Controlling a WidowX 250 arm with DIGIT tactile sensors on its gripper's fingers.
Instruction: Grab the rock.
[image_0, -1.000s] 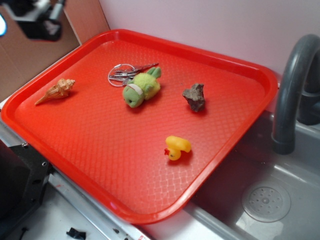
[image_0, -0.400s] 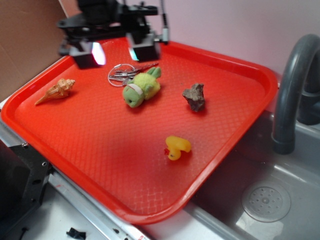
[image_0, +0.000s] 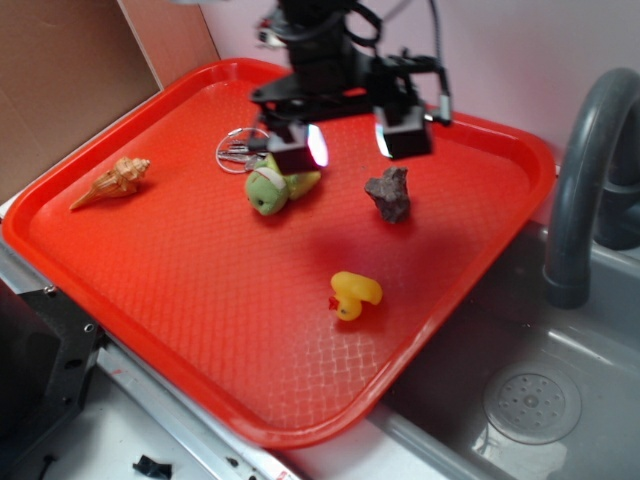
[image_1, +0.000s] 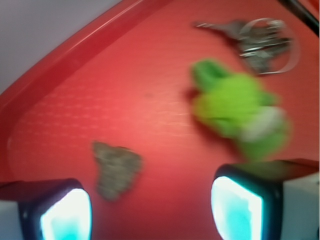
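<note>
A red tray (image_0: 120, 260) sits on a pale counter (image_0: 110, 440) beside a grey sink (image_0: 520, 400), against a pink wall. It holds one rock (image_0: 389, 193) near its far right, one duck (image_0: 353, 295), one shell (image_0: 112, 182), one green plush (image_0: 272, 188), one key ring (image_0: 236, 148). The end effector (image_0: 350, 140) hovers spread, empty, above and left of the rock.

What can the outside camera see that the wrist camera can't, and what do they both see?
Only the exterior view shows the yellow duck, the seashell, the grey faucet and the sink.

Only the wrist view shows the rock from above, lying beside one fingertip rather than midway between the two; it is blurry.

Both show the red tray, the rock, the green plush toy, the keys and the open gripper, empty.
</note>
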